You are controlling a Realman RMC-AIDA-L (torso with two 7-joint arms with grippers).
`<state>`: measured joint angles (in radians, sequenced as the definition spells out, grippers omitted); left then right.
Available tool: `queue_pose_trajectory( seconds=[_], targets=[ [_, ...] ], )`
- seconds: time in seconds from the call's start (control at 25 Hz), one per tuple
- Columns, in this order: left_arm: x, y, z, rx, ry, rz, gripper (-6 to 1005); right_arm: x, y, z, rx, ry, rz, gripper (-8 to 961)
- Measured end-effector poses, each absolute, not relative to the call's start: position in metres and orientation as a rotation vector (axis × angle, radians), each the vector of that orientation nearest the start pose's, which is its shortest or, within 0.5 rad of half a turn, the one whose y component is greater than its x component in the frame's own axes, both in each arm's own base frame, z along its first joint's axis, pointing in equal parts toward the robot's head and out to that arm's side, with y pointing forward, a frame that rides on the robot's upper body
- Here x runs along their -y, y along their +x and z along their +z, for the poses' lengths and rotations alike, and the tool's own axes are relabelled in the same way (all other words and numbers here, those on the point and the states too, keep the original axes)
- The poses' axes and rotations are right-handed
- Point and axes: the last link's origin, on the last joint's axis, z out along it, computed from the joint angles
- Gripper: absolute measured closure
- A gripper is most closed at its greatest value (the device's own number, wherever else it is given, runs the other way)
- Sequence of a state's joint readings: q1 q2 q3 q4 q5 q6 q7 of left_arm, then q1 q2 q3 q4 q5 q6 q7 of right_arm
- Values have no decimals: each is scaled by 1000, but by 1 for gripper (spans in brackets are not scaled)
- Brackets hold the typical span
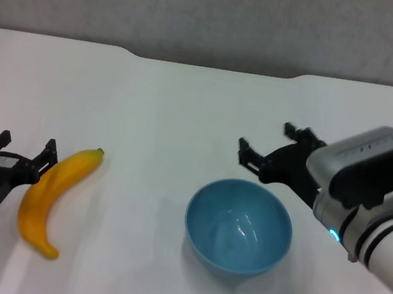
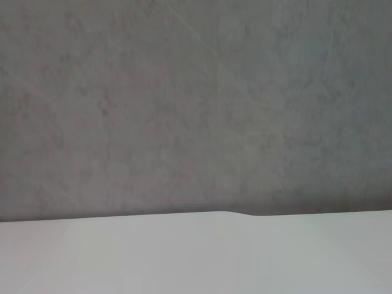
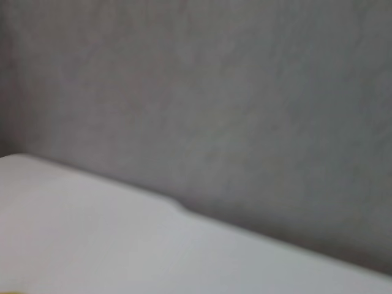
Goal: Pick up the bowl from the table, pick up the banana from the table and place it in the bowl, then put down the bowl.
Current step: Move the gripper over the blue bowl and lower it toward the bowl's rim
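The light-blue bowl (image 1: 239,226) stands upright and empty on the white table (image 1: 172,115), near the front at centre right. The yellow banana (image 1: 52,197) lies on the table at the front left, its dark stem tip pointing away. My right gripper (image 1: 269,148) is open, just behind and to the right of the bowl's rim, not touching it. My left gripper (image 1: 19,149) is open, low at the left edge, right beside the banana's left side. Both wrist views show only table and wall.
A grey wall (image 1: 214,11) runs behind the table. The table's far edge has a shallow notch (image 1: 214,65); it also shows in the left wrist view (image 2: 245,213).
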<state>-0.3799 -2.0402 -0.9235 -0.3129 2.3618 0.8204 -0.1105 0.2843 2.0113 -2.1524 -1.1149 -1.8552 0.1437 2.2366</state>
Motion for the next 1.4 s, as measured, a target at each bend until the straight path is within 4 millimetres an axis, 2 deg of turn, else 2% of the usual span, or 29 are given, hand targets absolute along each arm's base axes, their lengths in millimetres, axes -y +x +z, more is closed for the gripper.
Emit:
queue_pose_trajectory(
  seconds=[0.24,0.44,0.56,0.72,1.04,1.2,1.4],
  targets=[
    [-332,-353,-35,757,-1673,-490,134,-359,202,-59,-775,-2221,413,73],
    [-332,-352,-35,758,-1676,-488,137,-370,200,-36,-982,-2330,403,73],
    [-333,-351,-36,756,-1678,-490,139,-378,208,-21,-1081,-2334,275,74],
    [-334,-351,-36,755,-1679,-492,141,-382,217,-11,-1142,-2313,97,74],
    [-335,-350,-36,753,-1680,-493,146,-387,211,-5,-1267,-2374,-14,74],
    [-335,-349,-36,752,-1680,-495,148,-390,222,-6,-1368,-2368,-92,74],
    [-336,-348,-36,751,-1681,-499,151,-392,235,-10,-1387,-2335,-162,73]
  ],
)
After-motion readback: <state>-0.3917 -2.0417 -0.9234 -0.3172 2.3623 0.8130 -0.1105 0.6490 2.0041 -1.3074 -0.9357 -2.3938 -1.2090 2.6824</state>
